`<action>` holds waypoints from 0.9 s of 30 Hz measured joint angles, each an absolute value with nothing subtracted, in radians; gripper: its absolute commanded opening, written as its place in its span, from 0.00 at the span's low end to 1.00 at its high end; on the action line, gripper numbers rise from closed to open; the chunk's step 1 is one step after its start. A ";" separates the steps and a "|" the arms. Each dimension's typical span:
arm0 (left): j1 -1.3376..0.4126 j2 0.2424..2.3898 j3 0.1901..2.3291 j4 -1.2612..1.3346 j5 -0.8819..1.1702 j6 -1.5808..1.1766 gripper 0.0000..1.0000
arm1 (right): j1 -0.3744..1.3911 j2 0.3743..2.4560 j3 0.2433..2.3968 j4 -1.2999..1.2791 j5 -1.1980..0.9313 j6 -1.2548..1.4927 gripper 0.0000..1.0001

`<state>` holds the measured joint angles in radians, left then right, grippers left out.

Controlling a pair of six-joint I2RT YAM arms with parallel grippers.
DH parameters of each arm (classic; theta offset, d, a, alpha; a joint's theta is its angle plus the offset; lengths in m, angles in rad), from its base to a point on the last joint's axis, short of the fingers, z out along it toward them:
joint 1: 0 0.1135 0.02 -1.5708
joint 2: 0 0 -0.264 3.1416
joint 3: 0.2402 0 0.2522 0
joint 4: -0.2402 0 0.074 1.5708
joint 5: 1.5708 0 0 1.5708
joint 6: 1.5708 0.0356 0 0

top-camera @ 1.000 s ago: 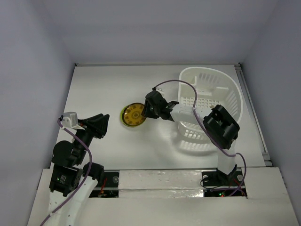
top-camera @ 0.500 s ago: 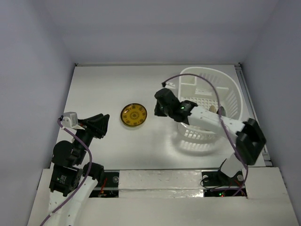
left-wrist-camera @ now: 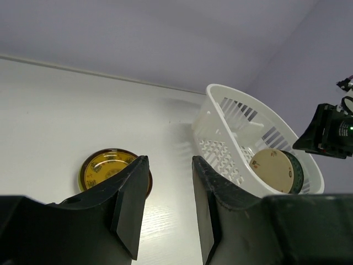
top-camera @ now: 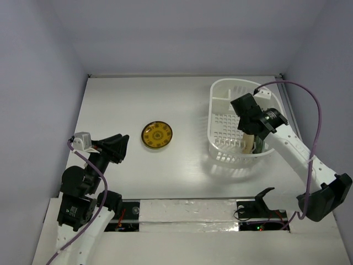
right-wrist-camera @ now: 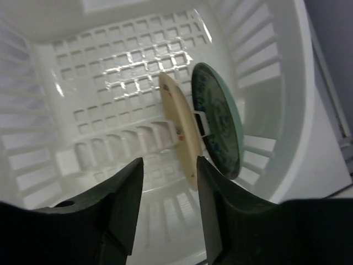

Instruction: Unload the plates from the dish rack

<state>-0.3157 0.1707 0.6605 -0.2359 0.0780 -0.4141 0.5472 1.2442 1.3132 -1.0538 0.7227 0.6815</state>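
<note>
Right gripper (right-wrist-camera: 169,165) hangs over the dish rack (top-camera: 220,91) at the right of the overhead view, jaws spread wide and nothing between them. On its own camera the two dark fingers (right-wrist-camera: 124,204) fill the lower middle of the frame, and beyond them two plates stand on edge inside the rack. The cream plate (right-wrist-camera: 179,130) is nearer the centre. The teal plate (right-wrist-camera: 218,124) is just behind it, toward the rack's right wall, the pair almost face to face with a thin gap between them. The cream plate's lower rim lines up with the space between the fingers, and as far as this view tells the fingers stop short of it.

Over to the centre-left of the overhead view: the yellow plate (top-camera: 157,134) lies flat on the white table (top-camera: 110,99), face up, well apart from the rack.

Lower left, the left gripper (left-wrist-camera: 170,161) sits low near the table's near edge, jaws parted and empty. On its camera the yellow plate peeks out beside the left-hand finger. The rack sits to the right of the frame, with the cream plate's face showing over the rim and the teal one's edge behind it.
</note>
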 measured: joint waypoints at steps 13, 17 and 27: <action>-0.334 0.154 0.661 -0.237 0.077 -0.414 0.34 | 0.437 1.458 1.312 -1.119 0.685 0.536 0.41; -0.334 0.152 0.661 -0.237 0.078 -0.414 0.34 | 0.407 1.507 1.312 -1.119 0.686 0.506 0.30; -0.334 0.147 0.661 -0.237 0.077 -0.414 0.34 | 0.400 1.551 1.376 -1.171 0.708 0.456 0.11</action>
